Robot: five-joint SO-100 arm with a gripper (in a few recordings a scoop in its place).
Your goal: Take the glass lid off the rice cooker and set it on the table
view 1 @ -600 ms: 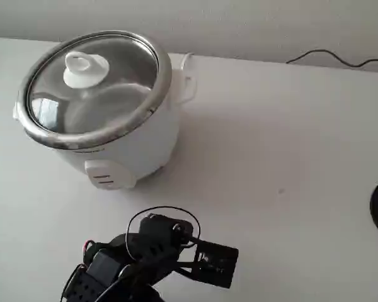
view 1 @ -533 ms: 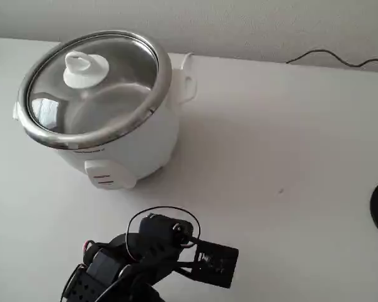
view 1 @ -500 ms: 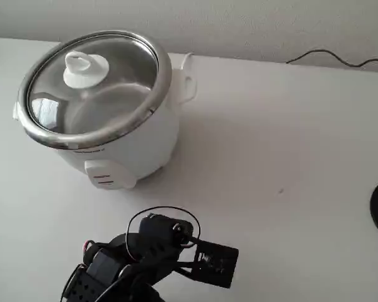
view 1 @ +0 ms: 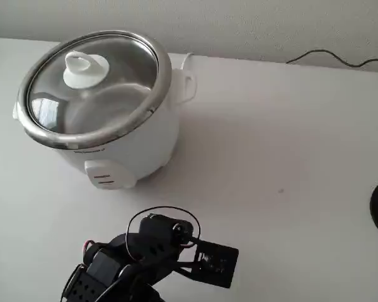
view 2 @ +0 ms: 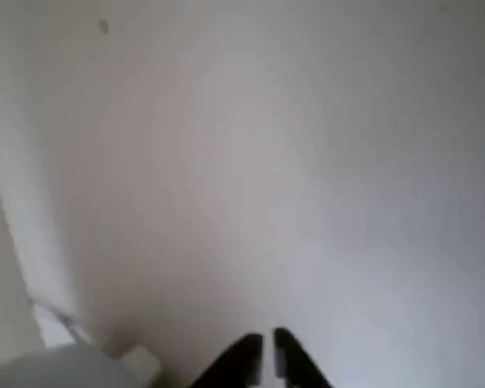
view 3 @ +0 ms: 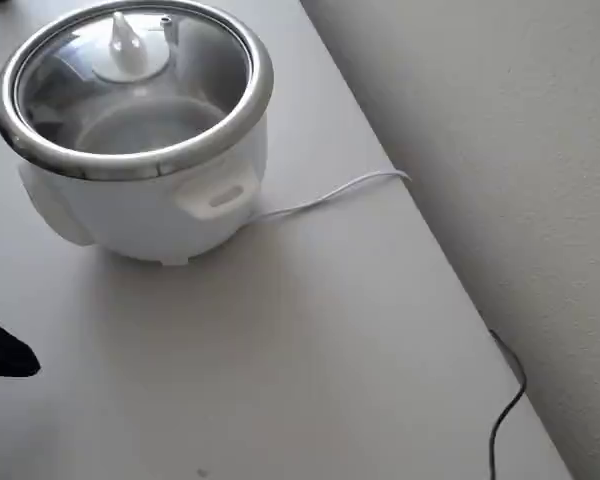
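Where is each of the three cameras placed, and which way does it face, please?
Fixed view: high at the arm's side, facing the rice cooker with its glass lid; arm below.
Wrist view: on the arm, facing bare table; end effector tips at the bottom.
Overhead view: above, facing down.
Fixed and overhead views share cooker and lid.

Soft, even daylight; faint shadows, mild glare on the glass lid (view 1: 91, 78); blurry wrist view.

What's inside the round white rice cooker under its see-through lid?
Through the clear glass lid with its white knob, the round white rice cooker shows a shiny steel pot that looks empty. Reflections on the glass hide parts of the bottom.
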